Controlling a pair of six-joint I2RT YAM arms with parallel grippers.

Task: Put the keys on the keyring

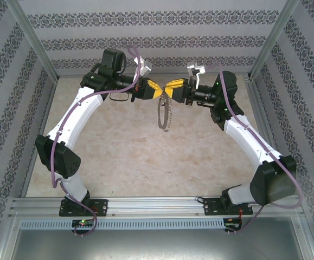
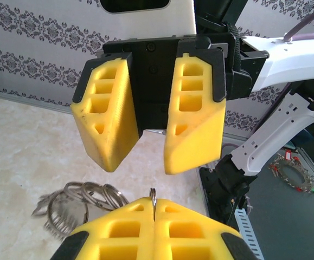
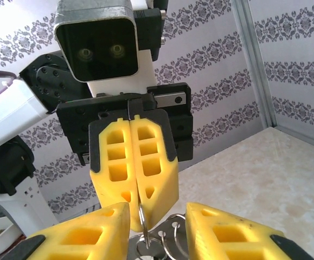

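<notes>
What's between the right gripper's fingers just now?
In the right wrist view, the left gripper's shut tips and the keyring wire they pinch sit between the right gripper's open fingers.

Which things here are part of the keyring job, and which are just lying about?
For the job:
keyring, pinched in the shut left gripper
right gripper, jaws apart, facing it

Just there:
table
patterned walls
metal frame
</notes>
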